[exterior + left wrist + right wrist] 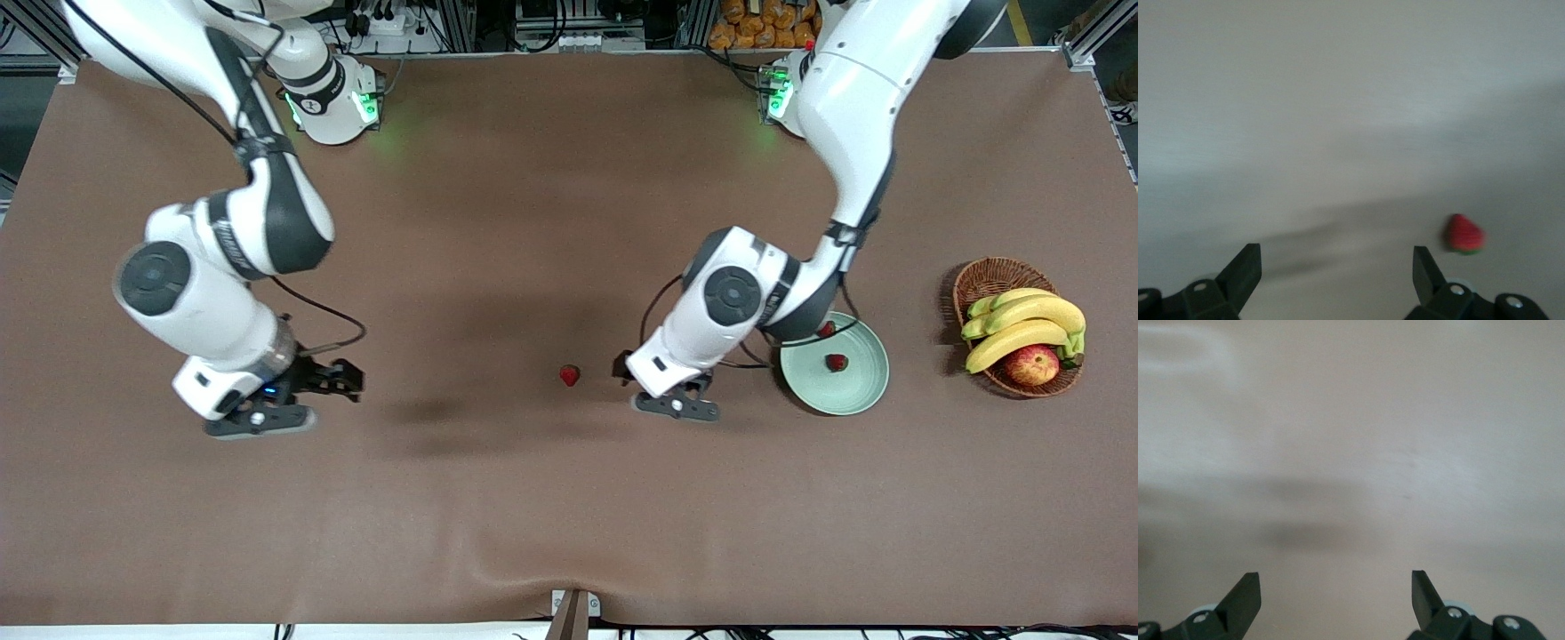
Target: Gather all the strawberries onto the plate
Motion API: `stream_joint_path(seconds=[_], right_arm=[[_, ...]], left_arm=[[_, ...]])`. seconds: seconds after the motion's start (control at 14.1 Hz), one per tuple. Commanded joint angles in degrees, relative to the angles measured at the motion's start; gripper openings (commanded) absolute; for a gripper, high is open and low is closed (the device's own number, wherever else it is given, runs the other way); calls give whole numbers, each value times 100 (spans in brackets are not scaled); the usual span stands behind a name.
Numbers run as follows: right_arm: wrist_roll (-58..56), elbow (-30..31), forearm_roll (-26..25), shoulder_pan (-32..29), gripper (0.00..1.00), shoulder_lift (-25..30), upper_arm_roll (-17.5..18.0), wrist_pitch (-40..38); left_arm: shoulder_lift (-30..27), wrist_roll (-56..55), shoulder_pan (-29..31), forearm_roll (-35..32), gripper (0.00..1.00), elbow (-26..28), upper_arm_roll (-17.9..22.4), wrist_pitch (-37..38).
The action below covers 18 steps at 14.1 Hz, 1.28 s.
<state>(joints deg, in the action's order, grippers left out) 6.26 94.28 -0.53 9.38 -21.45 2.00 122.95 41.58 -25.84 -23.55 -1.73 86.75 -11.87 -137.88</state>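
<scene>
Counting two strawberries on the plate; the last strawberry sits on the counter. My left gripper hovers beside it, empty, open; right gripper waits open.

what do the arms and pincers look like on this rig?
Both arms: glossy white shells, dark grey joint bands, round dark caps, thin black cables looping to the wrists, green lights at the bases. Left pincer and right pincer: black bodies, dark wedge-shaped fingers.
</scene>
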Motion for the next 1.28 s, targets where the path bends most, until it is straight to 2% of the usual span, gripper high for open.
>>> stream_joint_path(seconds=[0.0,0.36,0.57,0.85,1.07,1.21], right_arm=[[-422,680,44,-479,100,746,38,-226],[-889,671,44,-586,100,1423,-603,-1341],[-1126,618,44,-604,100,1880,-850,-2018],[-1136,198,44,-806,100,2039,-754,-2933],[-1136,-163,53,-815,100,2074,-710,-3583],[-1136,-296,70,-1015,100,2083,-491,-3857]], left_arm=[[367,-255,-290,50,100,-404,97,-231],[693,-281,-527,32,100,-528,106,-1081],[833,-299,-712,23,94,-519,106,-1469],[1132,-299,-966,23,87,-510,193,-1997],[1141,-281,-1028,32,79,-493,247,-1998],[1133,-281,-1064,32,72,-493,247,-1998]])
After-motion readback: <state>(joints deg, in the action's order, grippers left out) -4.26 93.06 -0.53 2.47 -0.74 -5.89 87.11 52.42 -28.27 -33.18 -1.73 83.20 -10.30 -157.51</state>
